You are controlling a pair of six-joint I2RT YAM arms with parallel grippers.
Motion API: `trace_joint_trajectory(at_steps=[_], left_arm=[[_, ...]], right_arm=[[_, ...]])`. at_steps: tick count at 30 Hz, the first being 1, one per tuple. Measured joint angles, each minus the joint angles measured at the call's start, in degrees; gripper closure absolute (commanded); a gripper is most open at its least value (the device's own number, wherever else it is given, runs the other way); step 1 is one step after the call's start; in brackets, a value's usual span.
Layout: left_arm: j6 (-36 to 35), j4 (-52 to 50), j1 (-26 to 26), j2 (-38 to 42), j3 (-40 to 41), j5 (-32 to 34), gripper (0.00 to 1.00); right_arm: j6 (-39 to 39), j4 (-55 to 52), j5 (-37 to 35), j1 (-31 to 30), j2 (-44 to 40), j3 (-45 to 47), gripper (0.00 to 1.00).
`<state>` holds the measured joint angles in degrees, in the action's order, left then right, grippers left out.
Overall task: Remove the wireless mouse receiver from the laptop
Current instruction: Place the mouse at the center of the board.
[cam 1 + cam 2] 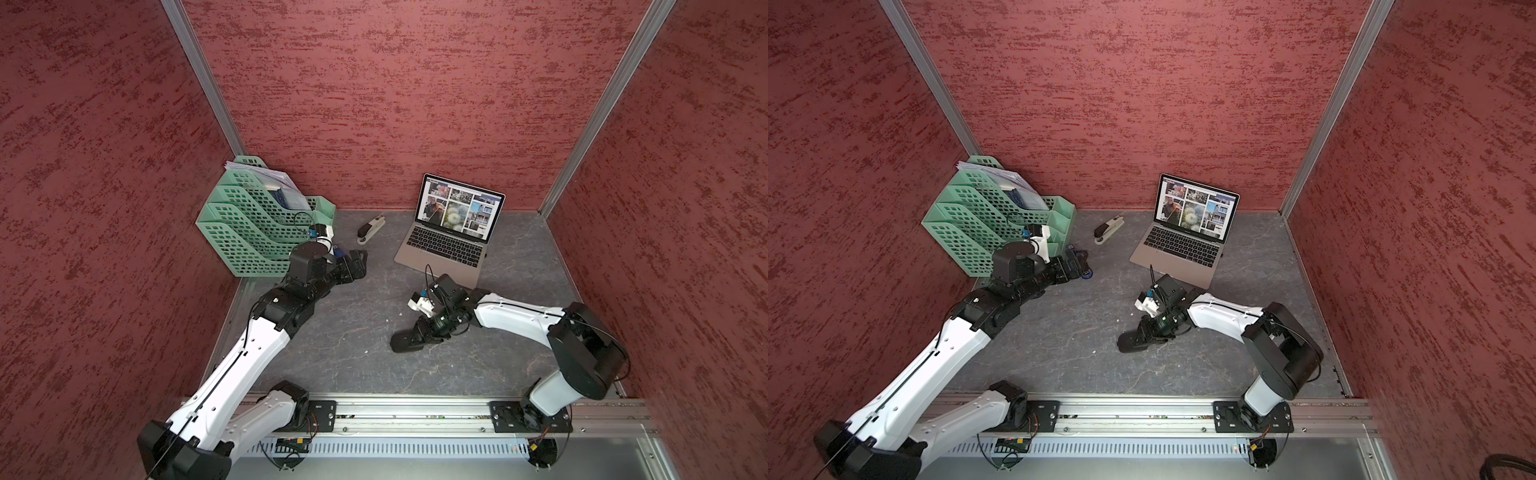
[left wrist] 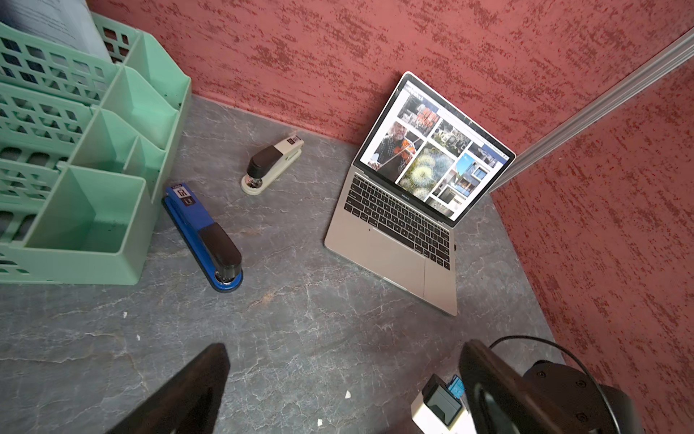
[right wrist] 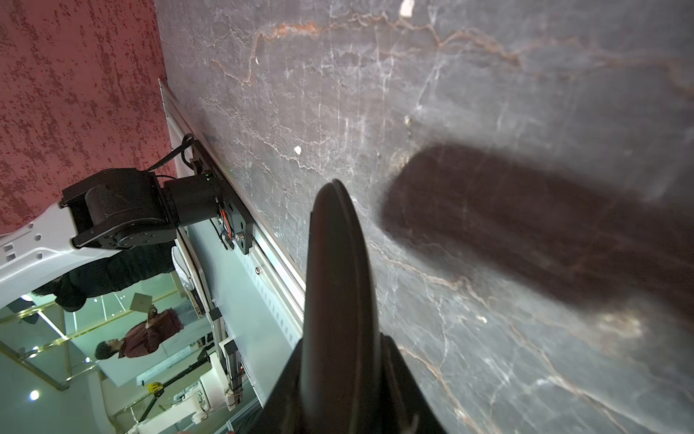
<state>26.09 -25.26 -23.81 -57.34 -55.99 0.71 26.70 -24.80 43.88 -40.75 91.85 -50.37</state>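
Rail [image 1: 415, 409] nearest in both top views carries the arms, the left gripper [image 1: 358, 262] by stapler [image 1: 371, 228], the right gripper [image 1: 409, 338] low before the laptop [image 1: 444, 245]; left wrist view shows fingers [image 2: 187, 394] wide apart and receiver [image 2: 455, 247] plugged into the laptop's side edge; right wrist view shows fingers [image 3: 338, 263] slightly apart, nothing visible between.

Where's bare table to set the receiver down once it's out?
Bare: the front strip between the left arm and right arm, and the gap between the beige stapler and the laptop. Crowded: the organizer corner with the blue stapler.
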Motion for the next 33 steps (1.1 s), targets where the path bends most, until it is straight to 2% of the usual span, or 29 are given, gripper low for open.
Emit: trace_joint_trajectory(at_steps=[8,11,14,19,27,29,32,33], left_arm=[[0.02,0.02,-0.04,-1.57,0.00,-1.88,0.00],[0.07,-0.52,-0.04,-2.67,-0.42,-1.88,0.00],[0.35,-0.70,-0.11,-3.93,-0.83,-1.88,0.00],[1.36,-0.81,-0.37,-4.55,-0.83,-2.05,0.00],[1.73,-0.79,-0.70,-5.09,-0.83,-2.27,0.00],[1.73,-0.79,-0.72,-5.25,-0.83,-2.27,0.00],[1.70,-0.70,-1.01,-5.25,-0.83,-2.21,0.00],[1.70,-0.70,-1.16,-5.25,-0.83,-2.19,0.00]], right_arm=[[0.09,-0.33,-1.55,0.00,0.85,2.38,0.82],[0.07,-0.24,-1.49,0.02,1.38,2.32,0.75],[-0.17,-0.48,-1.66,0.04,1.84,2.01,0.60],[-0.85,-3.10,-5.03,0.04,4.17,1.46,0.43],[-2.19,-7.50,-7.76,0.31,4.79,-0.79,0.32],[-2.49,-8.37,-8.07,0.50,4.79,-1.27,0.23],[-3.32,-9.90,-8.79,0.83,4.63,-2.64,0.02],[-3.72,-10.69,-9.73,1.01,4.37,-3.26,0.02]])
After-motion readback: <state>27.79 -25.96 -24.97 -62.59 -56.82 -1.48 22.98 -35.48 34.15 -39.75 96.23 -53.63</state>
